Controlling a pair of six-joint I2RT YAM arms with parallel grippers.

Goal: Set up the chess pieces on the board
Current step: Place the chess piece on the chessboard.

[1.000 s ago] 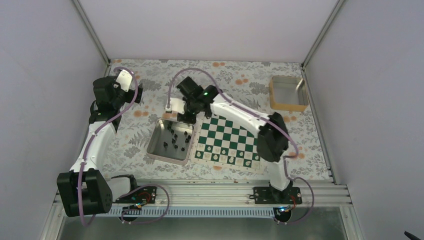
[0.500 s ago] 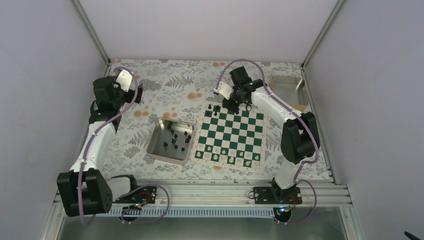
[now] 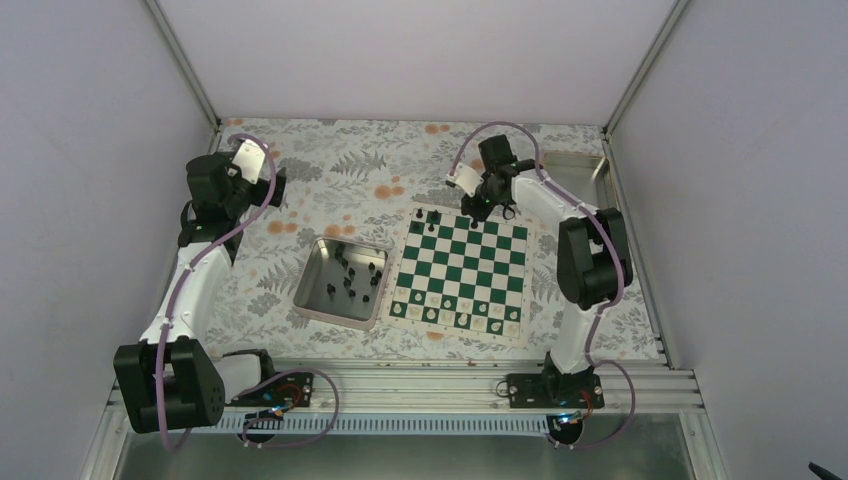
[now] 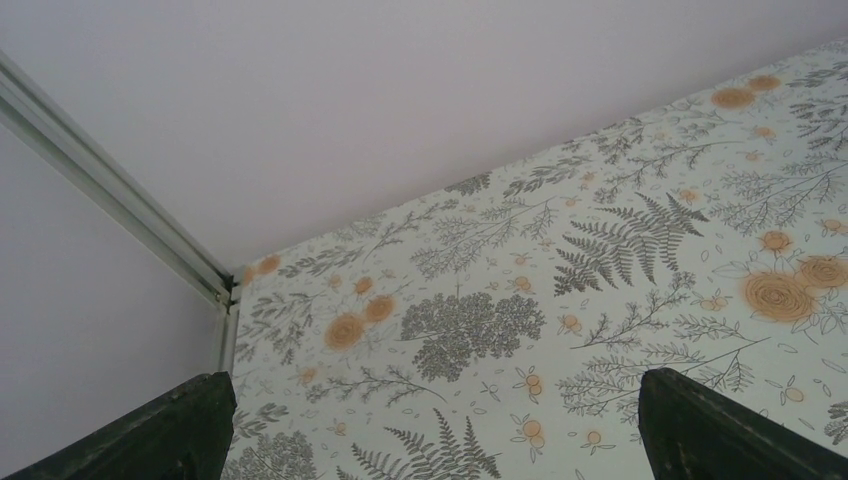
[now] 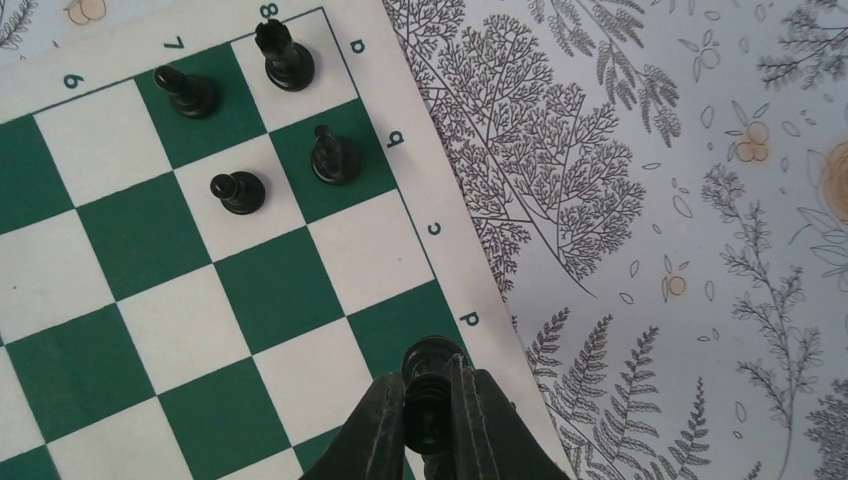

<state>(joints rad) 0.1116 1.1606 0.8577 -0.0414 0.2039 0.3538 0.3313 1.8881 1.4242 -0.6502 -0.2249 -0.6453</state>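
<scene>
Four chess pieces (image 5: pixel 334 158) stand in a corner of the board (image 5: pixel 150 330), so the right gripper (image 5: pixel 428 400), pinched on a fifth piece (image 5: pixel 428 362), holds it over back-row square d, ready to set down; the left gripper (image 4: pixel 435 430) gapes empty.

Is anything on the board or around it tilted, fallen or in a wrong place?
Nothing stands out. Four black pieces stand upright, each inside its own square, in one corner of the board. The right fingers grip a fifth piece at the board's edge. More pieces sit loose in the tray beside the board.
</scene>
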